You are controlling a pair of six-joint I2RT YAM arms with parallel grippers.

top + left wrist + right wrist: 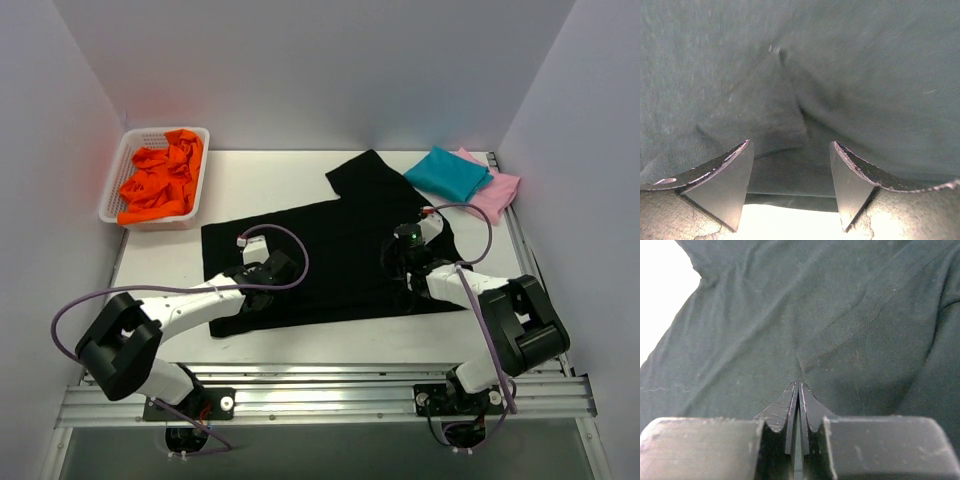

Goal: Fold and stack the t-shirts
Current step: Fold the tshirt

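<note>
A large black t-shirt (pixel 330 250) lies spread flat on the middle of the white table. My left gripper (pixel 272 272) is over its near-left part. In the left wrist view it (pixel 790 145) is open, with the shirt's hem (pixel 790 165) lying between the fingers and bright table below. My right gripper (pixel 400 258) is on the shirt's right part. In the right wrist view it (pixel 799 385) is shut, and creases in the black cloth (pixel 830 315) run to its tips. A folded teal t-shirt (pixel 447 172) lies on a pink one (pixel 500 190) at the back right.
A white basket (pixel 120 175) holding crumpled orange cloth (pixel 160 180) stands at the back left. Grey walls close in the table on three sides. A metal rail (pixel 320 395) runs along the near edge.
</note>
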